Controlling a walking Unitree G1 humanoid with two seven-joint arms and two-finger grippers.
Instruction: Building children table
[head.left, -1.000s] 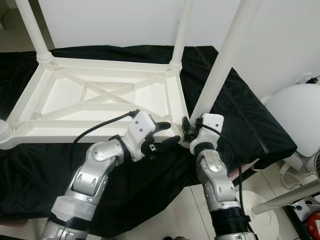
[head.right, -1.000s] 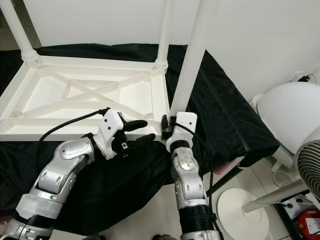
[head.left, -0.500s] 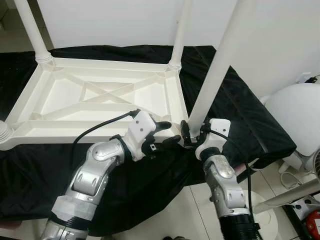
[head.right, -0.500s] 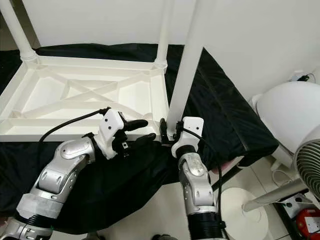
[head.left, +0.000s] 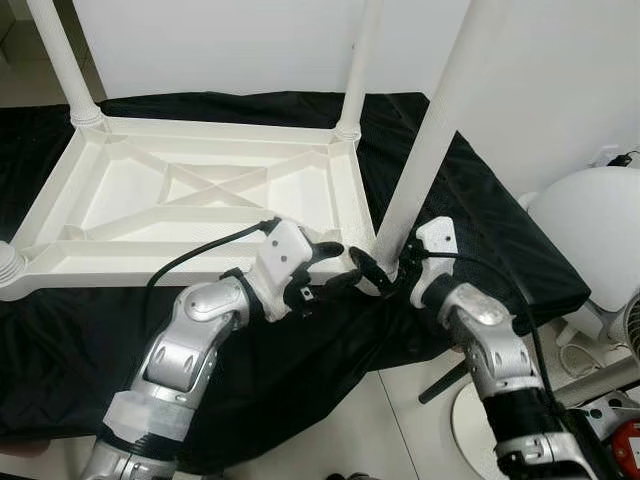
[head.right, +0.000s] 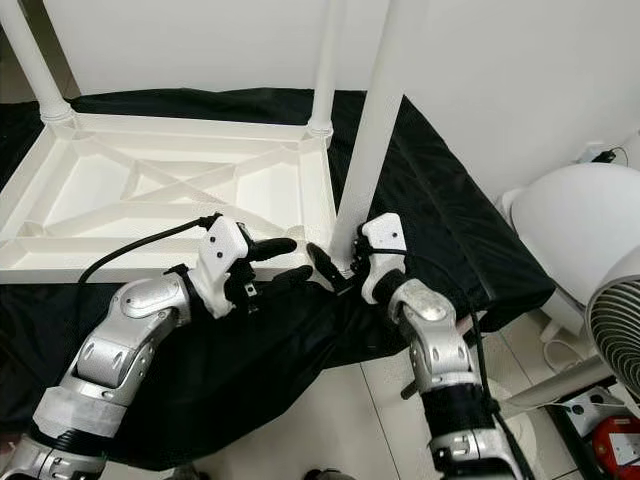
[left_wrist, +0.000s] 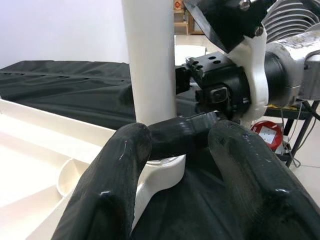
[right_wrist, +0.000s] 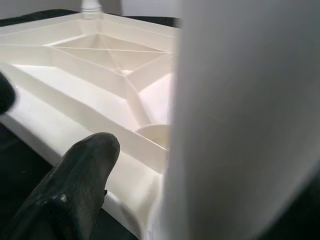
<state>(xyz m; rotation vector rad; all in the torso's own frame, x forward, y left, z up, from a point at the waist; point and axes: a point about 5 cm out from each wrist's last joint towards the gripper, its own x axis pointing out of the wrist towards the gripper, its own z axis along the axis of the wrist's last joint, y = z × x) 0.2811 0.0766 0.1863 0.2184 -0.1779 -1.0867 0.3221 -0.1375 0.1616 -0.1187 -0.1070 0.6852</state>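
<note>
The upturned children's table (head.left: 200, 190) lies on the black-draped bed (head.left: 480, 230). At its near right corner the left hand (head.left: 330, 270) rests spread by the rim. The right hand (head.left: 385, 275) pinches the foot of the fourth leg (head.left: 435, 130); a loose twist there could tip the leg off its socket.

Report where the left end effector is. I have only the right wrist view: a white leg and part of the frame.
Observer: The left end effector is at the near right corner of the upturned table frame, fingers open, beside the right end effector.
Operator: Count the standing legs.
Observer: Four: the near left leg, the near right leg, the far left leg and the far right leg.
Operator: Check the near left corner.
Observer: Its socket bears a leg.
</note>
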